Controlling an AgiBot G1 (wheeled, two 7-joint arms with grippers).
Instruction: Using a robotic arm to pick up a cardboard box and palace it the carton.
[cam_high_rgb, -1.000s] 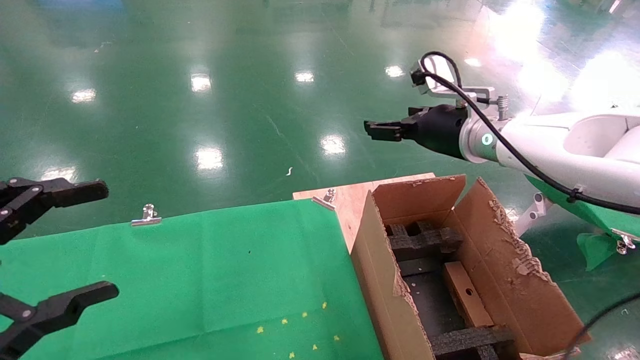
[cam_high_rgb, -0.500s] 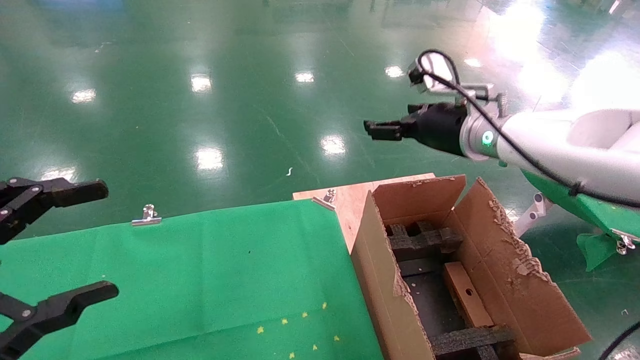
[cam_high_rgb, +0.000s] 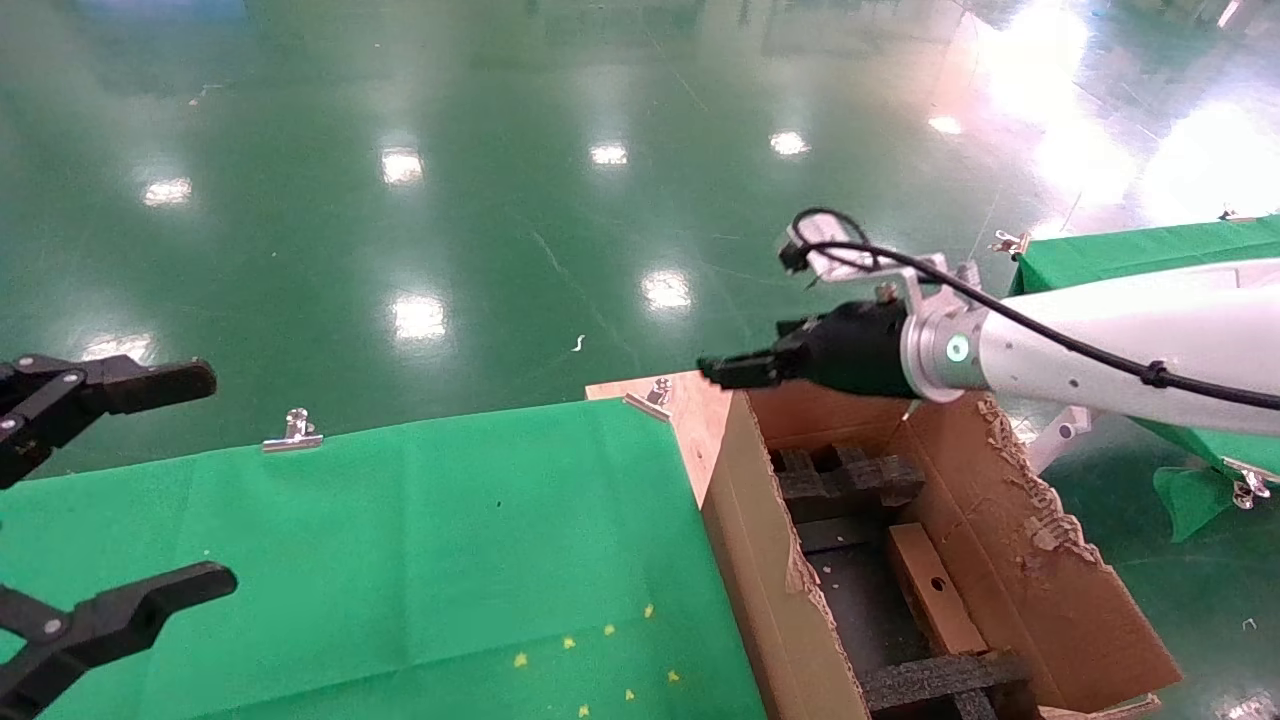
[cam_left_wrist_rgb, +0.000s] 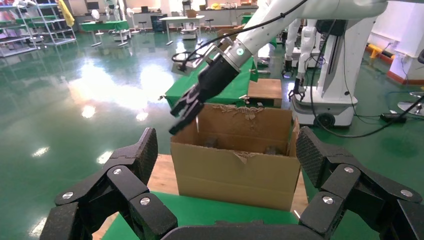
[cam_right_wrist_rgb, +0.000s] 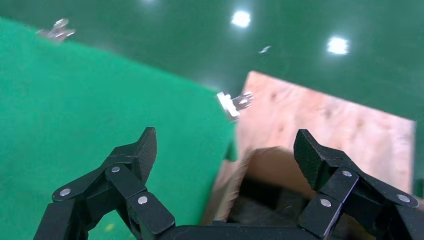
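Note:
The carton (cam_high_rgb: 1040, 580) stands open at the right end of the table, with ragged flaps and black foam inserts (cam_high_rgb: 845, 480). The small cardboard box (cam_high_rgb: 955, 620) lies flat inside it, between the inserts, with a round hole facing up. The robotic arm, my right one, reaches in from the right. Its gripper (cam_high_rgb: 715, 372) hovers over the carton's far left corner, open and empty, well above and beyond the box. The right wrist view shows that gripper (cam_right_wrist_rgb: 225, 145) spread over the carton's edge (cam_right_wrist_rgb: 260, 165). My left gripper (cam_high_rgb: 220, 478) is parked open at the table's left. It (cam_left_wrist_rgb: 226, 150) faces the carton (cam_left_wrist_rgb: 232, 170).
A green cloth (cam_high_rgb: 450, 540) covers the table, held by metal clips (cam_high_rgb: 292, 432) (cam_high_rgb: 652, 397). A bare wooden board (cam_high_rgb: 700, 400) shows under the carton. Shiny green floor lies beyond. Another green-covered table (cam_high_rgb: 1130, 245) stands at the right, behind my right arm.
My right arm has dropped and swung left, from high over the floor down to the carton's far corner. The box, the carton and my left gripper have not moved.

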